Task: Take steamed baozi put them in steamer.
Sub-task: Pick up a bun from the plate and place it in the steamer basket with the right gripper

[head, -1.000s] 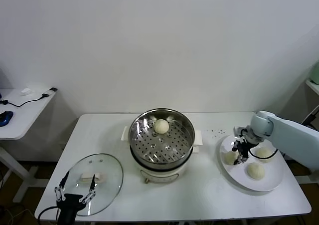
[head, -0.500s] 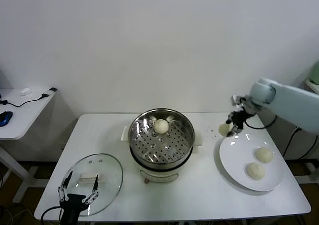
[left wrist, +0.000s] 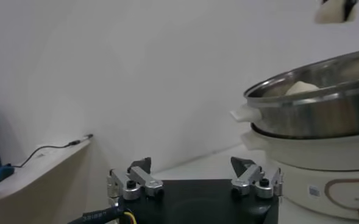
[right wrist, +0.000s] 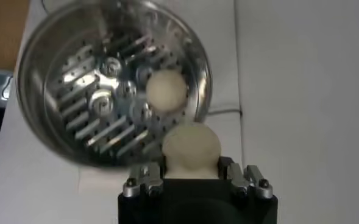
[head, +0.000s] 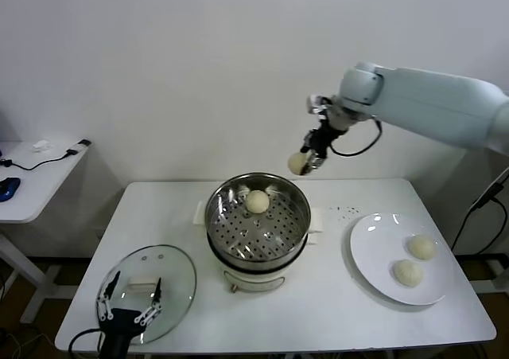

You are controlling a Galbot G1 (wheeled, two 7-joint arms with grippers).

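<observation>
Four steamed baozi are accounted for. One lies in the steamer point(head: 258, 225), toward its far side point(head: 257, 201). Two rest on the white plate point(head: 374, 251) at the robot's right point(head: 421, 247) point(head: 408, 273). The fourth point(head: 298, 163) is clamped in the right hand point(head: 306, 157), held in the air above the steamer's far right rim and clear of the wall, evidently so it can be carried over the edge and lowered inside. The right wrist view shows that bun point(right wrist: 191, 148) pinched between the fingers with the perforated floor below, and open space beside the seated bun point(right wrist: 165, 91). The left hand point(head: 127, 305) hangs open and idle over the glass lid point(head: 171, 273), which lies flat on the table point(head: 334, 299), keeping the steamer mouth uncovered.
</observation>
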